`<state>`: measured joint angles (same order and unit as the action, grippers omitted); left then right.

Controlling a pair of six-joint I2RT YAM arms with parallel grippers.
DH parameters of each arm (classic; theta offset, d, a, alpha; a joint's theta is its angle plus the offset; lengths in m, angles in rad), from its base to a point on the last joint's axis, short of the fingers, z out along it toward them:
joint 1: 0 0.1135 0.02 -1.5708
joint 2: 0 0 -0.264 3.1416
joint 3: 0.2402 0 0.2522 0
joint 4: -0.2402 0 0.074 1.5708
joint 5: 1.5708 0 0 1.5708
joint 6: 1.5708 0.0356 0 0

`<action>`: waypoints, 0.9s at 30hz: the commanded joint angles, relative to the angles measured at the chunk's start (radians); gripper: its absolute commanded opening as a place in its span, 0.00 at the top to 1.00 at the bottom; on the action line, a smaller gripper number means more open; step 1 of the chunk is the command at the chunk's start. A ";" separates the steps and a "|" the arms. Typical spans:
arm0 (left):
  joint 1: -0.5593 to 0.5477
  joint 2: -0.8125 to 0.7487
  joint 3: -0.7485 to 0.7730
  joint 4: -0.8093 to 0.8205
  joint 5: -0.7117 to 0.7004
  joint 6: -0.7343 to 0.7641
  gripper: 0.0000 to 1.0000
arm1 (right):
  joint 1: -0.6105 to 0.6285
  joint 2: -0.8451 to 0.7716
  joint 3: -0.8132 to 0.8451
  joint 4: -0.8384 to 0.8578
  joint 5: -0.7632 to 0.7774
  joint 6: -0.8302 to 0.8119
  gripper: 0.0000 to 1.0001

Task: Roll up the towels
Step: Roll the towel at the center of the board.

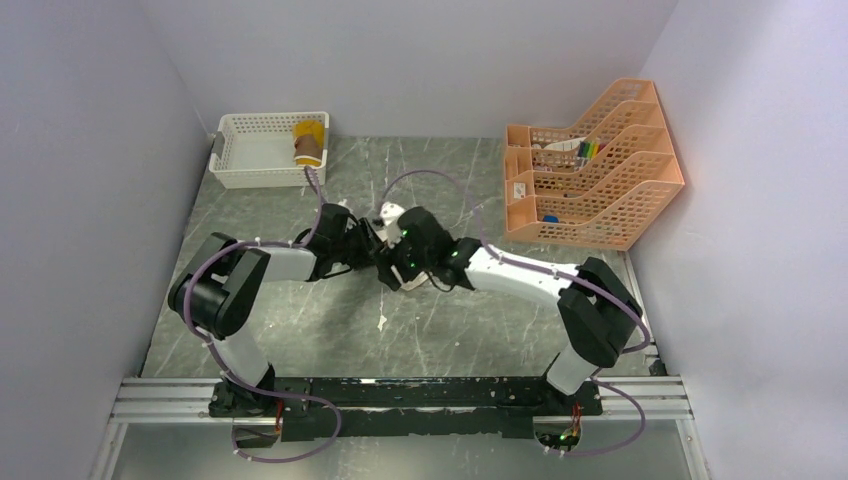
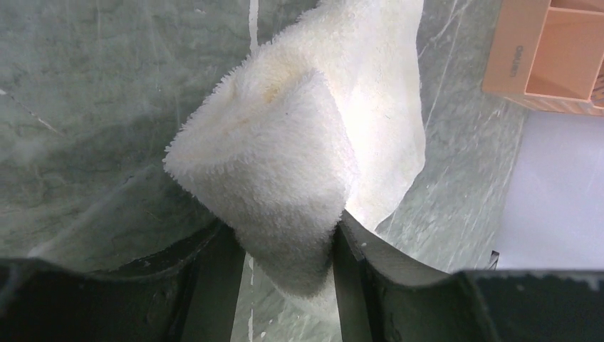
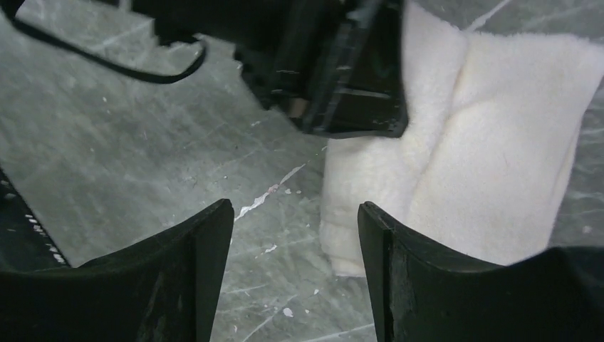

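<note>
At mid-frame, the cream towel [image 2: 285, 157], clamped in the left gripper [image 2: 285, 231], should be turned tightly while the part-open right gripper [image 3: 295, 217] hovers above it.

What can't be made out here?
- Left wrist: left gripper hides cream towel's near end.
- Right wrist: left gripper covers towel's upper left; right gripper hides its lower right.
- Top: grippers hide most of towel; organizer contents too small.
</note>
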<state>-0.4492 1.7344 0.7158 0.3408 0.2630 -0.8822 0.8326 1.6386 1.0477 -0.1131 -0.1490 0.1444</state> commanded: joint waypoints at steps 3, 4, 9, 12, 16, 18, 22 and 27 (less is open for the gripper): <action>-0.002 0.020 0.058 -0.094 -0.036 0.055 0.44 | 0.122 0.010 0.019 -0.100 0.391 -0.162 0.36; -0.002 0.023 0.061 -0.095 -0.035 0.055 0.44 | 0.130 0.024 0.023 -0.105 0.411 -0.163 0.36; -0.002 0.036 0.076 -0.112 -0.025 0.064 0.43 | 0.166 0.074 0.008 -0.073 0.453 -0.187 0.36; -0.002 0.052 0.084 -0.113 -0.016 0.063 0.43 | 0.174 0.094 -0.001 -0.054 0.434 -0.191 0.36; -0.002 0.071 0.093 -0.109 -0.003 0.063 0.43 | 0.181 0.112 -0.013 -0.030 0.398 -0.186 0.37; -0.002 0.078 0.098 -0.111 -0.001 0.063 0.43 | 0.187 0.119 -0.017 -0.023 0.387 -0.182 0.37; -0.002 0.089 0.109 -0.113 0.014 0.062 0.42 | 0.197 0.144 -0.014 -0.020 0.396 -0.177 0.37; -0.001 0.076 0.112 -0.109 0.040 0.052 0.42 | 0.199 0.180 -0.026 0.012 0.423 -0.148 0.38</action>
<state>-0.4492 1.7908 0.8158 0.2573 0.2924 -0.8444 1.0264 1.7794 1.0431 -0.1501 0.2531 -0.0299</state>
